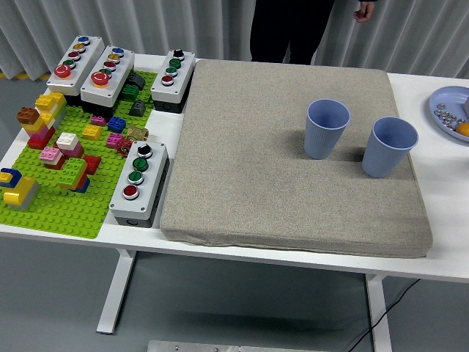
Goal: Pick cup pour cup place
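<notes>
Two blue cups stand upright on the grey mat [293, 213] covering my white worktop [447, 242]: the left cup [327, 129] just beside the right cup [388, 147], not touching. Neither of my hands is in view, so I cannot tell their state. A person [293, 29] stands at the far side.

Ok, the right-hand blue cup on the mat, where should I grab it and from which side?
Grip the right cup around its side wall, about mid-height, coming in from the right. It stands upright and tapers downward, its right side is clear, and the other cup stands close on its left.
</notes>
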Action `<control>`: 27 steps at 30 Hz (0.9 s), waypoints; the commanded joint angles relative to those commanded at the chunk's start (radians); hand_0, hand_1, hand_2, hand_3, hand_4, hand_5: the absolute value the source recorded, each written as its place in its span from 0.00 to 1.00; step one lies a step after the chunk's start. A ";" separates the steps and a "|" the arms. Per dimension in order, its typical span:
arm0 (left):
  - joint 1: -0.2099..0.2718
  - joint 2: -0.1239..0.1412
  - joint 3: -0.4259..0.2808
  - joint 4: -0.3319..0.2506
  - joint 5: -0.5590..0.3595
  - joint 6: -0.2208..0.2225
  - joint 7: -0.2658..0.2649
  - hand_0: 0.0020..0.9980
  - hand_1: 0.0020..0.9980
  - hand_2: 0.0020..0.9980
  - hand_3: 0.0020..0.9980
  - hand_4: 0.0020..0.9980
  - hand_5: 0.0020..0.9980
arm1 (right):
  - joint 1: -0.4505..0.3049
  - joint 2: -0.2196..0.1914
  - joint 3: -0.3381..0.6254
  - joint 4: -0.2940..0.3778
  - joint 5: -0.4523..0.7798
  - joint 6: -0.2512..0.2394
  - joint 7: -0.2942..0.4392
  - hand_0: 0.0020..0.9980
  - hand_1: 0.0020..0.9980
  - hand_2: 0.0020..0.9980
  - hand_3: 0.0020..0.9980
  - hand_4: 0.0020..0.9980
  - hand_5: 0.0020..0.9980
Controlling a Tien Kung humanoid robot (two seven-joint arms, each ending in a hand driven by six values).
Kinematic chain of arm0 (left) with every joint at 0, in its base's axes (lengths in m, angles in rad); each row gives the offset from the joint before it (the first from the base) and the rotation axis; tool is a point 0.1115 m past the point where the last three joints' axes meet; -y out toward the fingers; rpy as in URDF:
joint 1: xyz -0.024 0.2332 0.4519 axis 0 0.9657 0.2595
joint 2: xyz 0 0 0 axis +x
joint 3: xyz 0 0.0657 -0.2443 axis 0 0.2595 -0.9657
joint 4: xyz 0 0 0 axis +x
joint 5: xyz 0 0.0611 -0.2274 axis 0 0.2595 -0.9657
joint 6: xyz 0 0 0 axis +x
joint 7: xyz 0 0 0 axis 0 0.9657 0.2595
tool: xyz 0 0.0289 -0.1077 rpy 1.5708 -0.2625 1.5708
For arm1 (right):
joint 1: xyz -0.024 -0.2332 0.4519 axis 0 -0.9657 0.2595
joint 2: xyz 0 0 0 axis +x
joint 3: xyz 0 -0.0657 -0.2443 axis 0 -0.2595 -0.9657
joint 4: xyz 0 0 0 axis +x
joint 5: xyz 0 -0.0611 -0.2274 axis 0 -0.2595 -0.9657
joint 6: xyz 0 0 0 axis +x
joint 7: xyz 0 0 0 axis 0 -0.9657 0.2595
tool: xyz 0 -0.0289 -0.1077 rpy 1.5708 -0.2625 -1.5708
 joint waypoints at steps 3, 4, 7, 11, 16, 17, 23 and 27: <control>0.000 0.000 0.000 0.000 0.000 0.000 0.000 0.76 0.80 0.85 0.76 0.51 0.95 | -0.002 0.000 0.001 0.000 -0.001 0.000 0.000 0.90 0.78 0.79 0.78 0.77 0.96; 0.001 0.000 0.000 0.000 0.000 0.000 0.000 0.76 0.80 0.85 0.76 0.51 0.95 | -0.003 0.000 0.000 0.001 -0.001 0.000 0.000 0.90 0.78 0.79 0.78 0.77 0.96; 0.001 0.000 -0.002 0.000 0.003 0.000 0.001 0.76 0.80 0.85 0.76 0.51 0.95 | -0.012 -0.001 -0.003 0.008 -0.002 0.000 -0.002 0.90 0.78 0.79 0.78 0.77 0.96; 0.002 0.000 -0.002 0.000 0.003 0.000 0.000 0.76 0.80 0.85 0.76 0.51 0.95 | -0.040 -0.003 -0.006 0.030 -0.005 -0.001 -0.003 0.90 0.78 0.79 0.78 0.77 0.96; 0.003 -0.001 -0.003 0.000 0.005 0.000 0.000 0.76 0.80 0.85 0.76 0.51 0.95 | -0.072 -0.009 0.003 0.063 -0.011 -0.004 -0.005 0.90 0.78 0.79 0.78 0.77 0.96; 0.002 -0.002 -0.003 0.000 0.005 0.000 -0.001 0.76 0.80 0.85 0.76 0.51 0.95 | -0.073 -0.010 0.006 0.066 -0.012 -0.005 -0.005 0.90 0.78 0.79 0.78 0.77 0.96; -0.003 -0.002 -0.004 0.000 0.010 -0.001 -0.001 0.76 0.80 0.85 0.76 0.51 0.95 | -0.073 -0.012 0.013 0.070 -0.013 -0.005 -0.005 0.90 0.78 0.79 0.78 0.77 0.96; -0.002 -0.003 -0.010 0.000 0.014 0.000 0.000 0.76 0.80 0.85 0.76 0.51 0.95 | -0.071 -0.012 0.015 0.069 -0.014 -0.006 -0.006 0.90 0.78 0.79 0.78 0.77 0.95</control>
